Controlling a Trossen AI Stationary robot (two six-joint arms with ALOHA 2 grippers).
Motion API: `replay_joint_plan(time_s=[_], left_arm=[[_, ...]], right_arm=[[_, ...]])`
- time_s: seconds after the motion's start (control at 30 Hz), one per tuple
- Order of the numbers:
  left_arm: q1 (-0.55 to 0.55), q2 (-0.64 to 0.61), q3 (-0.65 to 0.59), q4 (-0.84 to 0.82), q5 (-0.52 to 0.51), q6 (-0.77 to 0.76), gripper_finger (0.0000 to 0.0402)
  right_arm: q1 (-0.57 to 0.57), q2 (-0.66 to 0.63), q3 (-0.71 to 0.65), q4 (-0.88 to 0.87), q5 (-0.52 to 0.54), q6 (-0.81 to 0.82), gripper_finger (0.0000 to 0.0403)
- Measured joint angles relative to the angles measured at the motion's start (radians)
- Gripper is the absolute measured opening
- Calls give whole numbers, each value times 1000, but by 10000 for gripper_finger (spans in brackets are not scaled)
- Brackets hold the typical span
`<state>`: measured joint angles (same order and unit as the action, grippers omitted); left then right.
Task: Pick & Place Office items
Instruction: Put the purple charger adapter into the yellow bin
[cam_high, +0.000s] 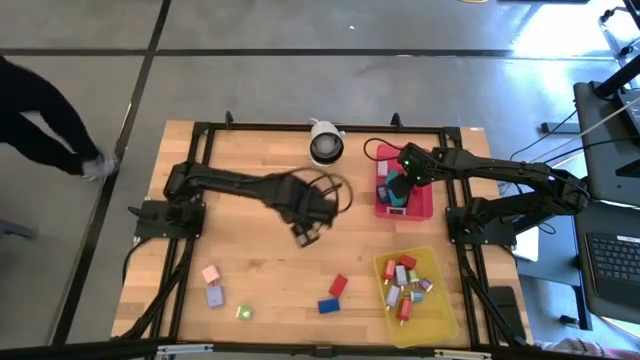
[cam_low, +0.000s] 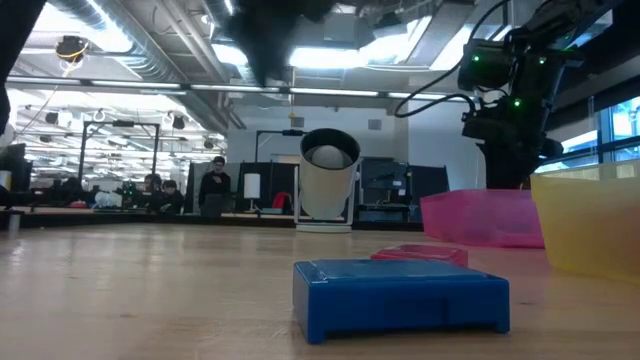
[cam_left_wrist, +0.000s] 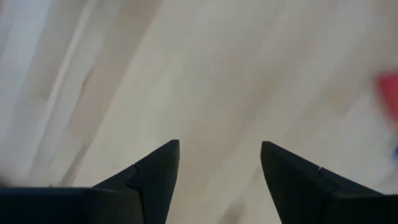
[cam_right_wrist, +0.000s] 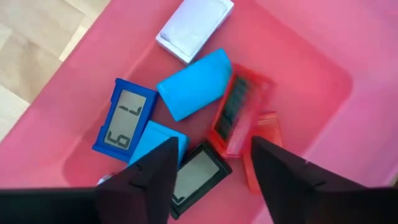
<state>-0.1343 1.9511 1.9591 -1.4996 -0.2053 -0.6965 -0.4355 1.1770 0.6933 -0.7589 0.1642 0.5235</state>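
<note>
Office items lie heaped in the red tray (cam_right_wrist: 323, 56) beneath the right gripper (cam_right_wrist: 211, 165), jaws parted, empty, near the table's (cam_high: 260, 270) right edge. Left gripper (cam_left_wrist: 217, 165), open and empty, hovers mid-table. Probably between placements; next, reach the red block (cam_high: 338, 285) and blue block (cam_high: 328, 305) near the front edge.

I was working in what looked like a robotics lab set in a big open industrial hall. The wooden table (cam_high: 270, 270) stood on a bare concrete floor (cam_high: 300, 90), fenced by a black metal frame (cam_high: 200, 135). Level across the table I saw exposed ceiling ducts (cam_low: 130, 40), strip lights (cam_low: 330, 92), more rigs and benches behind, and several people (cam_low: 214, 186) standing among them.
</note>
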Motion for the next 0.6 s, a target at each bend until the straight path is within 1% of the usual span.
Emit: replay_joint_plan(time_s=[0.07,0.1,0.17,0.27,0.47,0.6], left_arm=[[-44,-12,0,-83,3,-23,222],[-63,-19,-8,-76,7,-40,222],[-108,-44,-32,-53,56,-82,227],[-164,-52,-37,-69,84,-146,238],[-250,-49,-39,-72,151,-234,271],[-300,-49,-39,-71,179,-359,289]], right_arm=[[0,0,0,0,1,25,224],[0,0,0,0,1,37,232],[0,0,0,2,1,55,245],[0,0,0,8,2,71,260],[0,0,0,30,-9,104,274],[0,0,0,29,-39,125,277]])
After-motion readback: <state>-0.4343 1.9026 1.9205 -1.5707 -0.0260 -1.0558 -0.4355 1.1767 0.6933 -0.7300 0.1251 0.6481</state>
